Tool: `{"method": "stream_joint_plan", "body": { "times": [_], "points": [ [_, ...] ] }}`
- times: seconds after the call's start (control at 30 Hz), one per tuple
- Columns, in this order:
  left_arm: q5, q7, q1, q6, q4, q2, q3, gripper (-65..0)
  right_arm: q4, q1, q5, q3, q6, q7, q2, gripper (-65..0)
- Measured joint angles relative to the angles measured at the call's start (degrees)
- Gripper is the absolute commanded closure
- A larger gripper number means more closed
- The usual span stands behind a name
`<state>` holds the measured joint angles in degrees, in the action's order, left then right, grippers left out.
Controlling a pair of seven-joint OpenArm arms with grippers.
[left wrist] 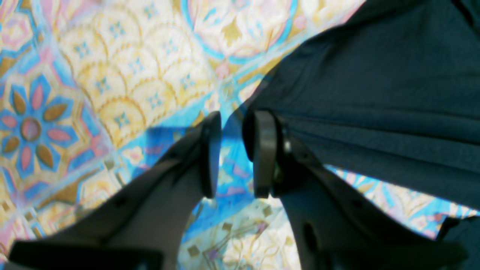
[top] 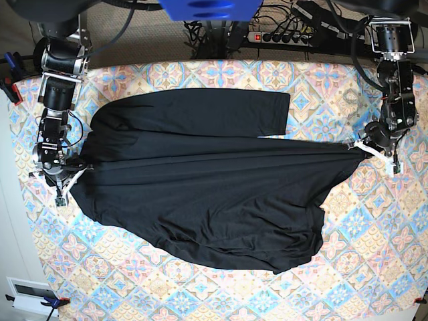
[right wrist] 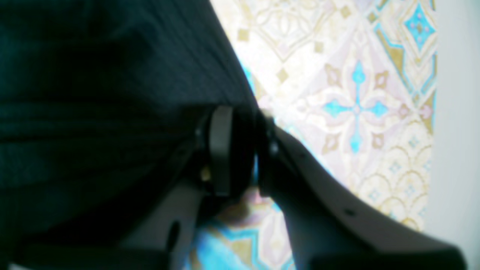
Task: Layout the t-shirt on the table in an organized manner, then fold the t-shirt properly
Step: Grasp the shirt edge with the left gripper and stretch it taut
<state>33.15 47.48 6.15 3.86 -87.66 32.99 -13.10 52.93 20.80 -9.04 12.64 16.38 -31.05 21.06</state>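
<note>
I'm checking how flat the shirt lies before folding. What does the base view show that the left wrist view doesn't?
Only the base view shows the whole black soft fabric t-shirt stretched between both arms, with a sleeve folded across its top, and the right gripper.

Only the left wrist view shows the left gripper up close, jaws apart, the shirt's edge between them.

Both show the shirt's edge on the pastel diamond-patterned table.

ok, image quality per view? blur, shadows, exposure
Left wrist: soft focus, left gripper casts a shadow on the table. Right wrist: blurrier, t-shirt nearly featureless black, tablecloth washed out on the right. Base: sharp, evenly lit.
</note>
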Motion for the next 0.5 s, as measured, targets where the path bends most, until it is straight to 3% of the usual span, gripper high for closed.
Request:
{"method": "stream_joint_plan", "body": {
  "times": [0.13, 0.37, 0.5],
  "points": [
    [-0.70, 0.39, 2.19, 0.70, 0.00, 2.71, 4.72, -18.6, 6.40, -6.27, 0.28, -0.09, -0.31, 1.81, -0.13, -12.3],
    [-0.13, 0.17, 3.02, 0.28, 0.13, 2.19, 6.03, -30.0, 15.39, -11.45, -0.02, -0.11, -0.11, 0.02, 0.04, -12.4],
    [-0.09, 0.13, 3.06, 0.63, 0.31, 2.16, 5.88, -32.7, 20.13, -15.58, 0.33, -0.07, 0.02, -2.40, -0.28, -12.5]
  ]
}}
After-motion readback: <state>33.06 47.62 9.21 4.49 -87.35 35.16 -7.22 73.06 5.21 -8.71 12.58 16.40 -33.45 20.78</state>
